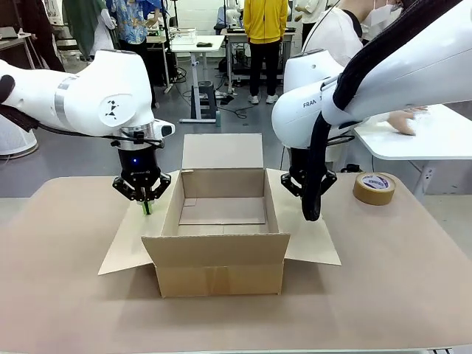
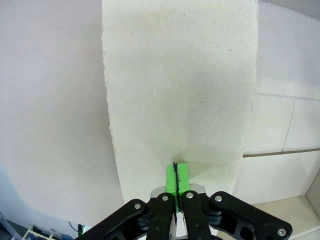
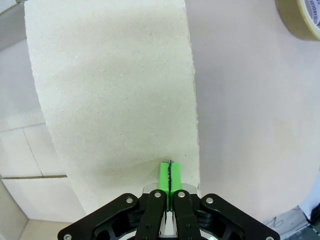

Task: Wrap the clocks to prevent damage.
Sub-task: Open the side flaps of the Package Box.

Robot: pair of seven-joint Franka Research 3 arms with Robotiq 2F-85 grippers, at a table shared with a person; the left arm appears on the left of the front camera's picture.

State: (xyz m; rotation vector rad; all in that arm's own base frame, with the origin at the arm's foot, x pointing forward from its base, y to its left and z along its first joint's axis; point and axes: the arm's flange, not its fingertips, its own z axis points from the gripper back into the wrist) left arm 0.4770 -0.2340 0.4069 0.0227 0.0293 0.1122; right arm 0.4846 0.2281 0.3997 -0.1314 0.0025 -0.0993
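One box (image 1: 221, 276) stands at the middle of the table (image 1: 383, 295), nearer the robot's edge than the far one. It is open at the top, and bare cardboard shows inside it. It has four flaps. The near flap (image 1: 215, 249) stands up from the front wall, leaning a little outward. The left flap (image 1: 127, 247) and the right flap (image 1: 316, 243) are spread out to the sides, well above the table. The far flap (image 1: 223, 151) stands upright.

There are two grippers, one on each side of the box. The left gripper (image 1: 147, 207) points straight down over the far part of the left flap, just beside the box's left wall. Its green pads are pressed together with nothing between them. In the left wrist view the tips appear to touch the flap, where a shadow gathers around them. The right gripper (image 3: 170, 172) points down at the right flap in the same way, with its pads together and nothing gripped. In the right wrist view its tips lie near the flap's outer edge. In the front view a black cable (image 1: 313, 199) hangs in front of it.

One tape roll (image 1: 374, 189) lies flat near the table's far right corner, well apart from the box.

Beyond the table, a person's hand (image 1: 404, 122) rests on a white table (image 1: 442, 144).
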